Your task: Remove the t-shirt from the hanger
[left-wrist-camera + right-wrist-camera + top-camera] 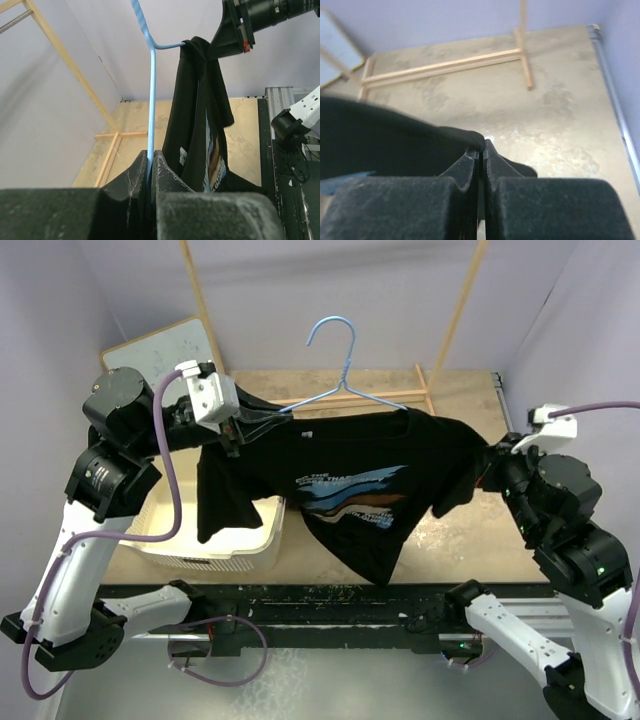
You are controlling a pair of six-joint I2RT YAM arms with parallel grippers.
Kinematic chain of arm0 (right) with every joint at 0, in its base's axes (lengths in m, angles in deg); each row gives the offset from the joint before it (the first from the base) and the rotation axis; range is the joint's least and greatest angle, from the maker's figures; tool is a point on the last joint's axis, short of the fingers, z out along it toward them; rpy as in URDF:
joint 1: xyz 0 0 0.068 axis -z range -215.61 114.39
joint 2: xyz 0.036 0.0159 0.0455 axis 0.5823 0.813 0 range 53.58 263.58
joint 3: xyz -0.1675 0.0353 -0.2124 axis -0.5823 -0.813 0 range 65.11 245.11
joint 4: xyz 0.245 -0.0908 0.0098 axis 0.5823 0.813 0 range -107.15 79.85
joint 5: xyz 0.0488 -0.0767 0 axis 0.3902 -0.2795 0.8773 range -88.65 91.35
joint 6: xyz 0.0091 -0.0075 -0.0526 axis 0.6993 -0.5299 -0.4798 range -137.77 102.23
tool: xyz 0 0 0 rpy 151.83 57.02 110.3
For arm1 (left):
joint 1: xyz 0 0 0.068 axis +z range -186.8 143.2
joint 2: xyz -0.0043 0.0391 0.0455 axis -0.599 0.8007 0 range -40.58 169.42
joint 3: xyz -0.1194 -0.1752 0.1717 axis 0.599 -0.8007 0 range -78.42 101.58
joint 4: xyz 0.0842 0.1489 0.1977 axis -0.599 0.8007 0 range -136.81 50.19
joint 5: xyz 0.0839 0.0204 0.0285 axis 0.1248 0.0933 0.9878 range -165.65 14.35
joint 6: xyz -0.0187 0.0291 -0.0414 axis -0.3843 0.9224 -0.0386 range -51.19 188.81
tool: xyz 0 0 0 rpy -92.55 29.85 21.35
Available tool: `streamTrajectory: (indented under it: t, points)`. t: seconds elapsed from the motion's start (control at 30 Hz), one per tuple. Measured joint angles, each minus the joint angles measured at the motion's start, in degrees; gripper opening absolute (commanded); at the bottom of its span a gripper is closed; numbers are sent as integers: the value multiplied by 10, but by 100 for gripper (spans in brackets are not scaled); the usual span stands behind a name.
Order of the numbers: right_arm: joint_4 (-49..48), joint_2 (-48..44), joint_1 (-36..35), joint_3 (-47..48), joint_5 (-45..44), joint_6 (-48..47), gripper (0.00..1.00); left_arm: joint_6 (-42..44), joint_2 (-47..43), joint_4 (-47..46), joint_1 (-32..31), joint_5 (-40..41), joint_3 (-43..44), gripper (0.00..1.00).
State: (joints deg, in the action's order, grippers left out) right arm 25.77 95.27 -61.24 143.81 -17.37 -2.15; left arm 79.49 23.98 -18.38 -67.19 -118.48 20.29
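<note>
Left claw: the left gripper [151, 160] is pinched tight, with the light-blue wire of the hanger [151, 100] running straight up out of the slit between its fingers.
Right claw: the right gripper [481, 147] is closed all the way, and a fold of black cloth comes right up to its fingertips and looks nipped there.
T-shirt: the t-shirt [340, 465] hangs in the air between the two arms, chest graphic facing up toward the top camera, hem drooping toward the near edge of the table [560, 125].
T-shirt to left claw: its shoulder is bunched just beside that claw, one sleeve dangling over the white basket [250, 540].
T-shirt to right claw: the far sleeve is drawn out to that claw, at the right side of the table.
Hanger: still partly inside the shirt, hook standing free above the collar.
Behind: the wooden rack [445, 64] rests on the table.
</note>
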Motion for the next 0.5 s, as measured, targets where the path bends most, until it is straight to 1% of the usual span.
streamTrajectory:
  t: [0.13, 0.23, 0.37, 0.5]
  points:
    - [39, 31, -2, 47, -138, 65, 0, 1, -12, 0, 0, 7, -14, 0]
    - [61, 49, -3, 61, -216, 103, 0, 1, -27, 2, 0, 11, -22, 0]
    - [82, 71, -6, 66, -280, 137, 0, 3, -57, 12, 0, 11, -36, 0]
    - [82, 90, -8, 70, -305, 154, 0, 9, -90, 39, 0, 12, -40, 0]
